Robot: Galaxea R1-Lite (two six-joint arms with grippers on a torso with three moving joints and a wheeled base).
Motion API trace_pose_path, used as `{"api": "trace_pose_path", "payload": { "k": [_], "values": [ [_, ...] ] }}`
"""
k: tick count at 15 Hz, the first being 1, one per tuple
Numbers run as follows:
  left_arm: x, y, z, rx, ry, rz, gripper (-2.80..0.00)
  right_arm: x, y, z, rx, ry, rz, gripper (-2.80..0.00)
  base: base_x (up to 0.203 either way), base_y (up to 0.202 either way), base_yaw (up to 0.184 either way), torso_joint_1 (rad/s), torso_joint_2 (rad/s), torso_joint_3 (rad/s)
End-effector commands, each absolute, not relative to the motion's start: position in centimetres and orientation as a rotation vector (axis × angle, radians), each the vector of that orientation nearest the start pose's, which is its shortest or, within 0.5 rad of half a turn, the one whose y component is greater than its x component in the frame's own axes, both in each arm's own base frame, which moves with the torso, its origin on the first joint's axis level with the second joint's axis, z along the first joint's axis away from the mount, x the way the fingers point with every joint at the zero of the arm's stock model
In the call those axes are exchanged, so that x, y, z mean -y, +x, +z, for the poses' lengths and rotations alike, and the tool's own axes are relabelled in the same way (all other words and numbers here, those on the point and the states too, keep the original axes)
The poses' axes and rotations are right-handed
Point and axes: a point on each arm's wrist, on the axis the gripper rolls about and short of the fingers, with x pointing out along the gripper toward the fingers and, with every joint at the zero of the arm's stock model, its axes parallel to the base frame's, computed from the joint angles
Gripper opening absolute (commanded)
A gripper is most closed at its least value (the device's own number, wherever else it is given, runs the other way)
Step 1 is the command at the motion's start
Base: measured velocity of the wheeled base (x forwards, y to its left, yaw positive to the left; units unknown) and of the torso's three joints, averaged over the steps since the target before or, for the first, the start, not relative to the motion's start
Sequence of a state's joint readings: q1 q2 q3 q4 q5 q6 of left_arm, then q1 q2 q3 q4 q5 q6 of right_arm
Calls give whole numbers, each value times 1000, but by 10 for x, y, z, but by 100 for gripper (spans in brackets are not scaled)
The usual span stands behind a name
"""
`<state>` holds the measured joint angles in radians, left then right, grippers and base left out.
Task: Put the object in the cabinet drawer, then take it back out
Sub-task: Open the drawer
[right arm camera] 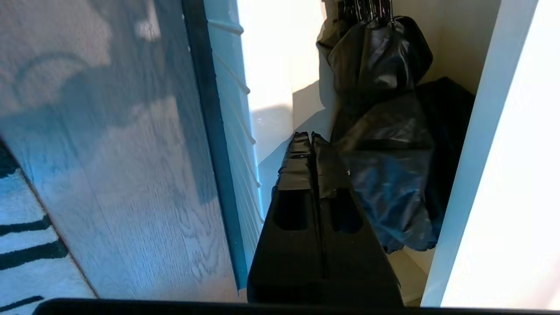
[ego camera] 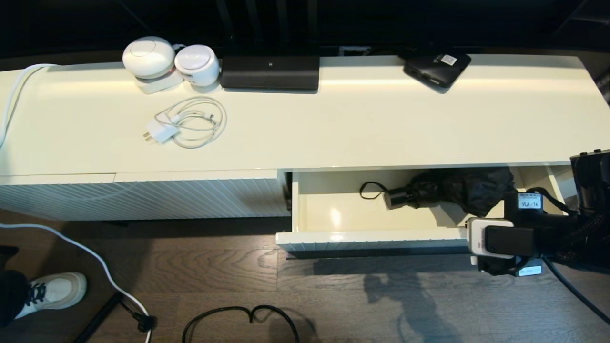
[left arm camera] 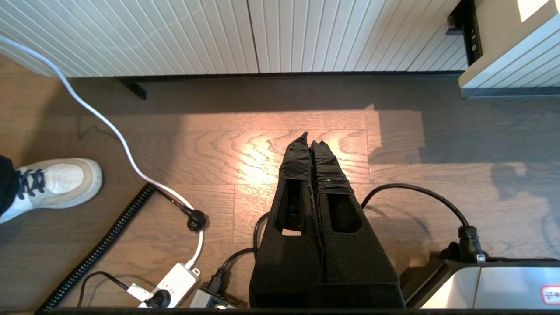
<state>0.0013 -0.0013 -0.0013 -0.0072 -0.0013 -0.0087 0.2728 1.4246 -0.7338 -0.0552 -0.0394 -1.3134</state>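
- The umbrella lies in the open drawer; its glossy fabric is judged soft and slippery.
- The stiff handle is judged the firmer hold.
- The right gripper is pressed together, empty, beside the fabric.
- The left gripper, parked over the floor, is also together.

Glossy black umbrella, cream drawer (ribbed front)

I count one umbrella in one open drawer. On the bench I see two white round devices, one charger with cable, one black bar and one black box. One shoe stands on the floor.
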Motion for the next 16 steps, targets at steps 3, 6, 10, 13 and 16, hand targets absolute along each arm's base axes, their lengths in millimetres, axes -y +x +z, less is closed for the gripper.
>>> {"api": "trace_pose_path", "payload": {
  "k": [3,6,10,13,16],
  "values": [
    [0,-23,76,12,-9,0,-280,-55,198,167,-470,-1367,674,-280,0,0,0,0,0,0],
    [0,-23,77,12,-9,0,-280,-53,192,158,-503,-1366,698,-280,0,0,0,0,0,0],
    [0,-23,77,12,-9,0,-280,-50,179,143,-554,-1362,737,-280,0,0,0,0,0,0],
    [0,-23,76,11,-9,0,-280,-50,172,139,-562,-1361,765,-280,0,0,0,0,0,0],
    [0,-23,76,11,-8,0,-280,-51,161,135,-559,-1365,792,-280,0,0,0,0,0,0]
  ]
}}
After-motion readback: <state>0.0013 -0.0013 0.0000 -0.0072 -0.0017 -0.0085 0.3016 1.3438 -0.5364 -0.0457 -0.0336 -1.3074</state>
